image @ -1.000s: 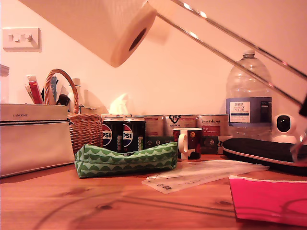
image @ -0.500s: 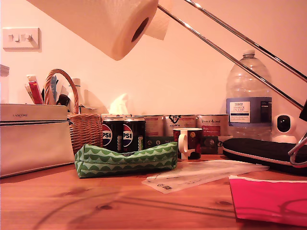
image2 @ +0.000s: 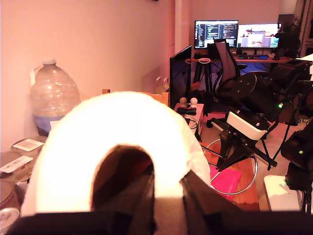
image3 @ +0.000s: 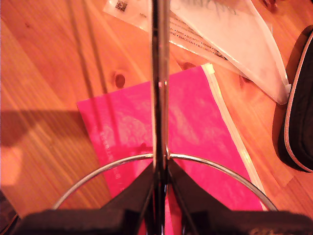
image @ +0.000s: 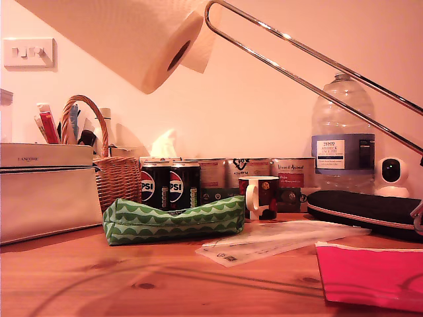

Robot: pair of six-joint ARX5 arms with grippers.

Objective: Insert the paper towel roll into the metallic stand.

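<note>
And the stand swings in: its rounded loop tip, out of the exterior frame a second ago, now shows just beside the roll's open end, while the roll has dipped and turned a touch.

My second gripper (image3: 160, 188) is pinched tight on the metallic stand (image3: 159, 73) right where the upright wire meets the ring base, above the pink folder (image3: 161, 132). That's the rigid spot to hold, though smooth chrome wire could twist in the pads, and a long thin loop held at one end will likely wobble at the tip.

My first gripper (image2: 164, 198) has a finger down inside the core and the other outside, clamped on the wall of the paper towel roll (image2: 117, 147). It's a light, soft thing; squeeze too hard and the cardboard would dent.

In the exterior view the roll (image: 125, 36) hangs high at the left, hollow core (image: 178, 56) facing the stand's tip (image: 211, 13), close but not yet threaded. A loose sheet flaps behind the opening.
</note>
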